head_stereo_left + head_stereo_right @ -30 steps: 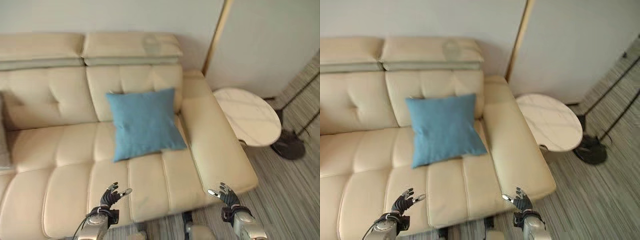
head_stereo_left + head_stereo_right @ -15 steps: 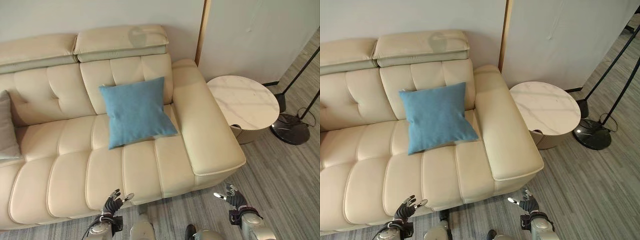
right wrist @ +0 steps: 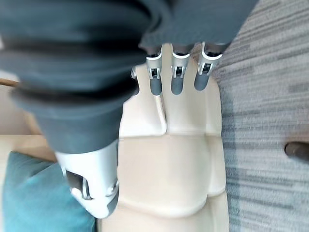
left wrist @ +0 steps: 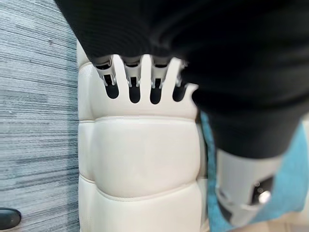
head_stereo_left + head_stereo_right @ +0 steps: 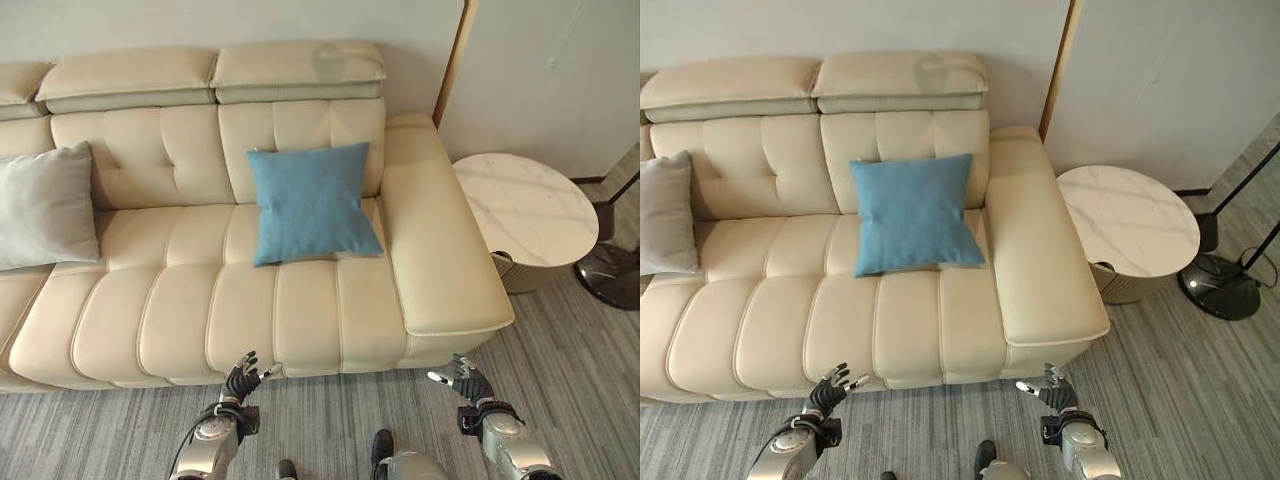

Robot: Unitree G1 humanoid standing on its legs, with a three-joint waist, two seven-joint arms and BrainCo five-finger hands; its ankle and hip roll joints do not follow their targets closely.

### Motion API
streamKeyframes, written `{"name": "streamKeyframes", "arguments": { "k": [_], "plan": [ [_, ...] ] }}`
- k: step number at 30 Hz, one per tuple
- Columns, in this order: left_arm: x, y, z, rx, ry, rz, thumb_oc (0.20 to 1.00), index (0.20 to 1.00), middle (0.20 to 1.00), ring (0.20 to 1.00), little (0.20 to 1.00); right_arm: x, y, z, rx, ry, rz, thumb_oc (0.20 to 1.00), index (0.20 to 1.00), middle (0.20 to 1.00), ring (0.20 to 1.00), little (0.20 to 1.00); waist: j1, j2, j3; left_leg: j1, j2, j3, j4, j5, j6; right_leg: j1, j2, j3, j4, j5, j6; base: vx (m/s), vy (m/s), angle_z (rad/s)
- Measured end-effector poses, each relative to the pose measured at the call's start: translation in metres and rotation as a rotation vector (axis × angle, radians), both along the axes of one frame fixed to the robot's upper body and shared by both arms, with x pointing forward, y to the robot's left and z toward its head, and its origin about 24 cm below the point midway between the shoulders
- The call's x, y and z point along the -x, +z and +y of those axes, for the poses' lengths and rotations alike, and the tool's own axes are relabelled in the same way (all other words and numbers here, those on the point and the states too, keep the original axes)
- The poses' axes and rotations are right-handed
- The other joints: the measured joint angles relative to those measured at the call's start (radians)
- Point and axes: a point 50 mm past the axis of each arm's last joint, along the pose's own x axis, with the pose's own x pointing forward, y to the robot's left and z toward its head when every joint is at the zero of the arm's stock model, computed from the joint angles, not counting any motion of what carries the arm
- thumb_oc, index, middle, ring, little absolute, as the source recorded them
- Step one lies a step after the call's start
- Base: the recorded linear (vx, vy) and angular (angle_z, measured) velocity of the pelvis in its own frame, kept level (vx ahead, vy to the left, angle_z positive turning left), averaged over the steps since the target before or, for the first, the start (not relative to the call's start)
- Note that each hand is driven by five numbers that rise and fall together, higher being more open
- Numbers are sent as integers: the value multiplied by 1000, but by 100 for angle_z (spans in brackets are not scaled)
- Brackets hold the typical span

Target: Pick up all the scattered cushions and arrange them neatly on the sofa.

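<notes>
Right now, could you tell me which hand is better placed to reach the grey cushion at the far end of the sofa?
Left, probably. The grey cushion leans at the sofa's left end, on the left hand's side. The right hand hangs past the armrest end. Both are open and empty.

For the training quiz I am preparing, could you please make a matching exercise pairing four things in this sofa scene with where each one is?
Things:
1. blue cushion
2. grey cushion
3. round marble side table
4. left robot hand

Places:
A. on the floor beside the sofa's armrest
B. at the sofa's far left end
C. leaning on the backrest near the armrest
D. open, over the carpet in front of the sofa

Pairs: 1-C, 2-B, 3-A, 4-D
</notes>
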Motion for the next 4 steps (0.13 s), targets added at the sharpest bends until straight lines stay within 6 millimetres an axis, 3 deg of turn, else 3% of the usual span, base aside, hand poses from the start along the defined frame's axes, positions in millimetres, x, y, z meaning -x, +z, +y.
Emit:
{"name": "streamKeyframes", "arguments": {
  "k": [2,4],
  "plan": [
    [19,-9,3,-2,16,56,1000,1000,1000,1000,1000,11,-6,4,-12,8,32,1000,1000,1000,1000,1000,1,5,-27,1,-31,18,-1,-23,31,18,-13,54,-78,49,17,17,118,-25],
    [27,-15,6,-11,20,101,1000,1000,1000,1000,1000,18,-11,8,-16,36,59,1000,1000,1000,1000,1000,2,4,-44,2,-41,27,-7,-23,32,33,-21,55,-114,63,27,5,92,-18]
  ]
}}
